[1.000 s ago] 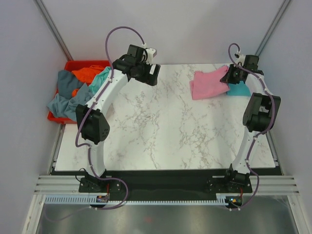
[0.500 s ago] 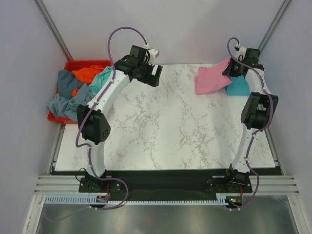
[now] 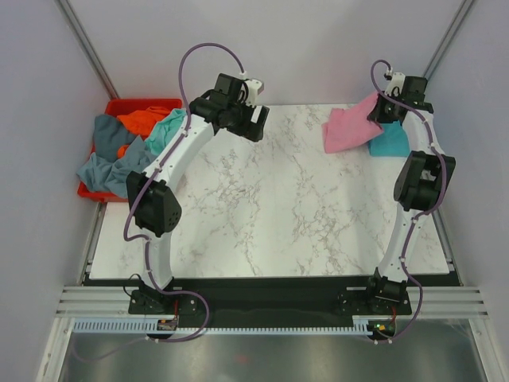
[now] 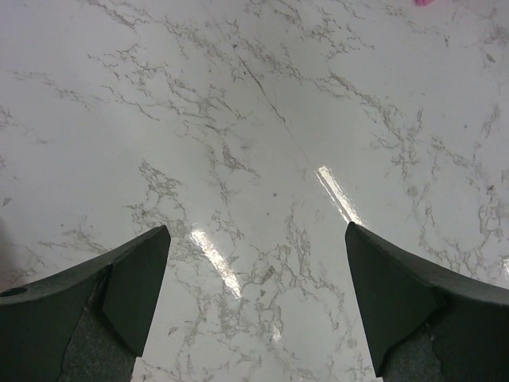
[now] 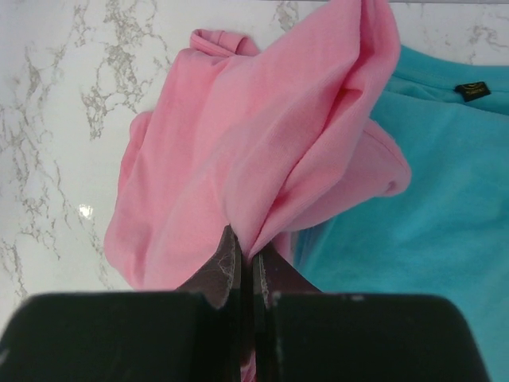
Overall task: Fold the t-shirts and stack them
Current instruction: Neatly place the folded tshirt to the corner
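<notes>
My right gripper (image 3: pixel 382 113) is shut on the pink t-shirt (image 3: pixel 348 127) at the table's far right and holds its edge up over the folded teal t-shirt (image 3: pixel 390 143). In the right wrist view the pink t-shirt (image 5: pixel 238 151) hangs bunched from my closed gripper (image 5: pixel 246 259), partly over the teal t-shirt (image 5: pixel 429 239). My left gripper (image 3: pixel 253 126) is open and empty above the far middle of the table; the left wrist view shows only my gripper (image 4: pixel 256 270) over bare marble. Grey-blue, orange (image 3: pixel 141 119) and mint t-shirts lie in the bin.
The red plastic bin (image 3: pixel 119 107) stands off the table's far left corner with a grey-blue t-shirt (image 3: pixel 103 163) spilling over its near rim. The marble table (image 3: pixel 270 207) ends at a black strip by the arm bases.
My right gripper has carried the pink t-shirt's edge up and to the right, over the teal t-shirt. My left gripper has drifted slightly to the right.
</notes>
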Tool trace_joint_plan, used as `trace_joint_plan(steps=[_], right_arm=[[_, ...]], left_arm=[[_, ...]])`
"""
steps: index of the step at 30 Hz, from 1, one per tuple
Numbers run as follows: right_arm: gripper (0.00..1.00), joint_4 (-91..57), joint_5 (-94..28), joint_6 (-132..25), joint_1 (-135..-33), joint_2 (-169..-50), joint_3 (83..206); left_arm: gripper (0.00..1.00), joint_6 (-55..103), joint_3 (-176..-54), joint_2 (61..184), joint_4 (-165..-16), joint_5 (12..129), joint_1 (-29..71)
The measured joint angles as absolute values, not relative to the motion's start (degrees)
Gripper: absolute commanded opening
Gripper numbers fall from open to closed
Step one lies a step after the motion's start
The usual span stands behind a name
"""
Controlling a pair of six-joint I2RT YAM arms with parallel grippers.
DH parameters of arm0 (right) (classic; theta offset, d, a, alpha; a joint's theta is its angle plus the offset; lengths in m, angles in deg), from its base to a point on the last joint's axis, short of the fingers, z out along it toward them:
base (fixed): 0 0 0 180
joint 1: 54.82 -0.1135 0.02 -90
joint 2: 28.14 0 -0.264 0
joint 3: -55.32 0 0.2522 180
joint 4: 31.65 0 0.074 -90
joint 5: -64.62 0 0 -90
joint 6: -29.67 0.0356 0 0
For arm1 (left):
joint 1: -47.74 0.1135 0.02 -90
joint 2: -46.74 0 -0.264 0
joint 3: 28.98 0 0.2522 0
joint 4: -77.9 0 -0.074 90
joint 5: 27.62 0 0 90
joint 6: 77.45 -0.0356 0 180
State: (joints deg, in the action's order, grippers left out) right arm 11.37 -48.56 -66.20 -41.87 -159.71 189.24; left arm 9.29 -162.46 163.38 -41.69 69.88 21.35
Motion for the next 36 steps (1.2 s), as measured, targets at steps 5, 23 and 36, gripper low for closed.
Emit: trace_joint_plan(steps=[5,23,36], right_arm=[[0.0,11.5,-45.8,-66.7,-41.1,-159.7,189.9],[0.0,12.9,-38.2,-68.3,-36.0,-159.5,192.2],[0.0,12.5,-37.1,-68.1,-33.7,-158.9,190.3]], left_arm=[[0.99,9.3,-162.5,163.4,-41.7,69.9,21.3],[0.99,9.3,-162.5,163.8,-41.7,69.3,19.1],[0.99,9.3,-162.8,165.1,-41.7,68.4,18.3]])
